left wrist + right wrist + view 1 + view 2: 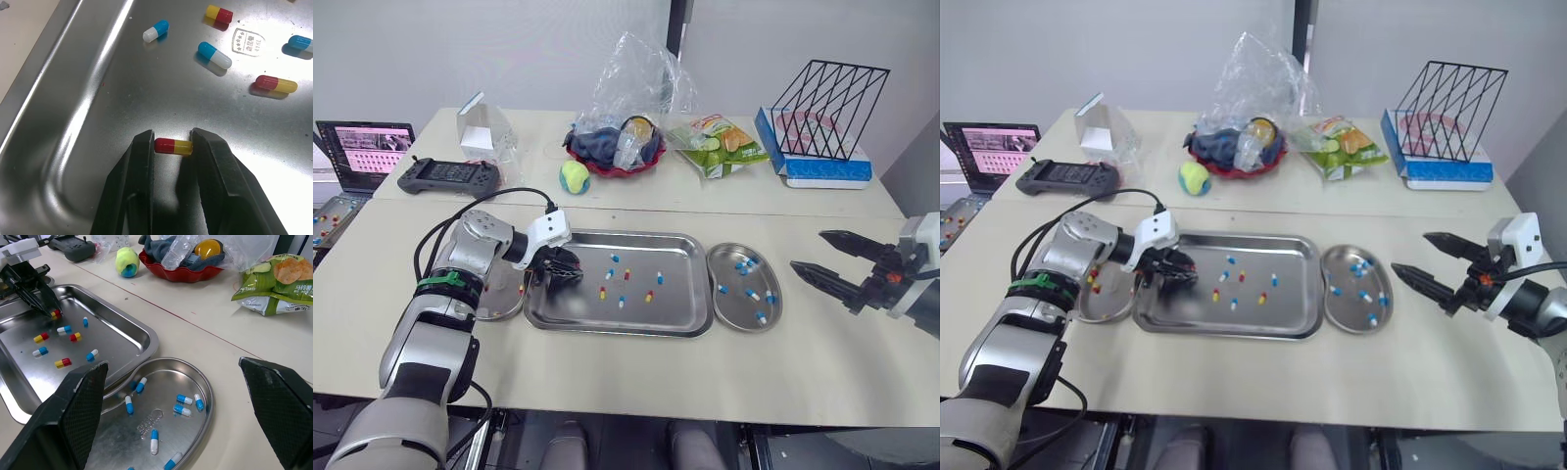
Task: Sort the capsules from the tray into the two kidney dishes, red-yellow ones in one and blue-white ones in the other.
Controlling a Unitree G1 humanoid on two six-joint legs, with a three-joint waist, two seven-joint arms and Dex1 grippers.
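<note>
Red-yellow capsule [173, 146] clamped between left gripper [570, 277] fingers, low over tray [675, 323] left end | loose capsules [626, 275] lie mid-tray | right gripper [806, 249] jaws spread wide, near right kidney dish [729, 315] holding blue-white capsules [751, 294]

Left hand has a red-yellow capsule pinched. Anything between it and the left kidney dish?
Only the raised left wall of the tray separates the red-yellow capsule, pinched in the left hand, from the left kidney dish. The capsule probably needs lifting over it. Nothing else visible lies between, though part of the dish is hidden.
</note>
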